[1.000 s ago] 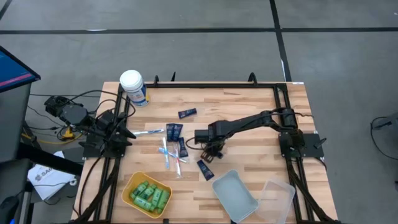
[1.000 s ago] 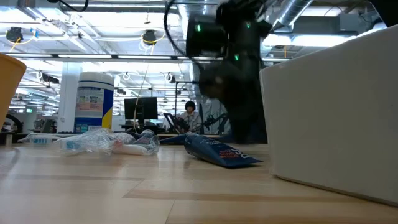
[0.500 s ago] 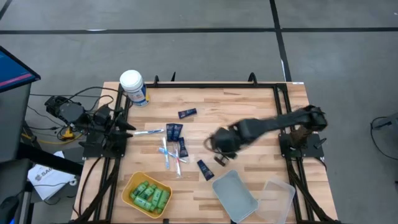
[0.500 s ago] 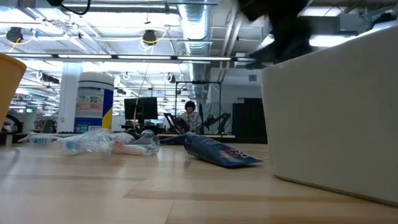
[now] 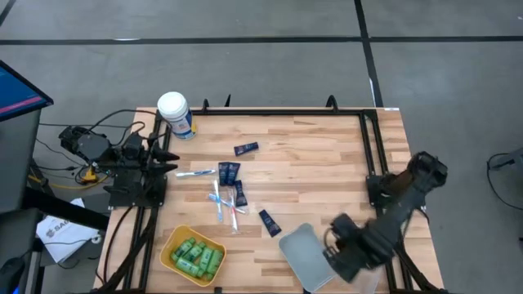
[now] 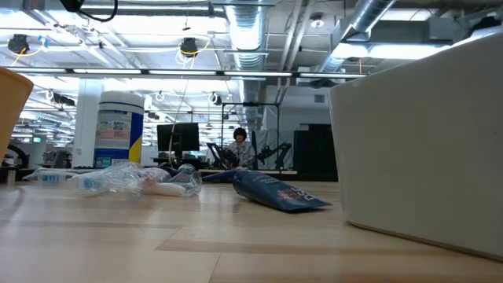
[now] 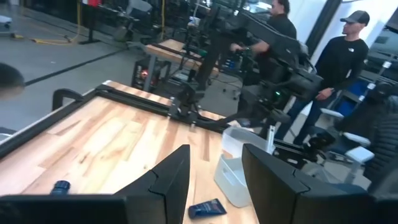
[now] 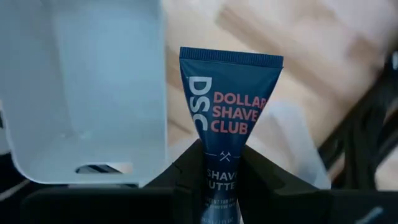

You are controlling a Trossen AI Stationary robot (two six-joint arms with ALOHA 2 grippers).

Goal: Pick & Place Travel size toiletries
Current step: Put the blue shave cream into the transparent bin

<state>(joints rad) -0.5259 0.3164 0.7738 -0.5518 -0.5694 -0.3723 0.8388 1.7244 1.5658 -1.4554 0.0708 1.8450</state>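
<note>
My right gripper (image 5: 347,249) hovers just off the right side of the clear box (image 5: 304,255), shut on a dark navy tube (image 8: 230,106). More toiletries lie mid-table: navy tubes (image 5: 246,149) (image 5: 230,172) (image 5: 270,222) and thin toothbrush-like sticks (image 5: 222,204). Green bottles (image 5: 194,256) fill a yellow bin. At the table's left edge my left gripper (image 7: 214,180) stands open and level with nothing between its fingers. My right gripper pinches the tube's cap-end part (image 8: 222,177) between its two fingers (image 8: 186,171). The fingers point down and lie along the tube. The flat crimped end (image 8: 230,57) sticks out past the fingertips, and the tube is lifted clear of the table.
A big white-lidded canister (image 5: 175,114) stands at the far left corner. The box's lid (image 5: 368,265) lies at the near right corner. In the low view the box's wall (image 6: 424,141) fills the right side, with a navy tube (image 6: 279,192) beside it. People stand beyond the table.
My right gripper has risen from the middle of the table and swung fast toward the near right corner, rolling its wrist. It has carried the navy tube clear of the wood to beside the clear box.
</note>
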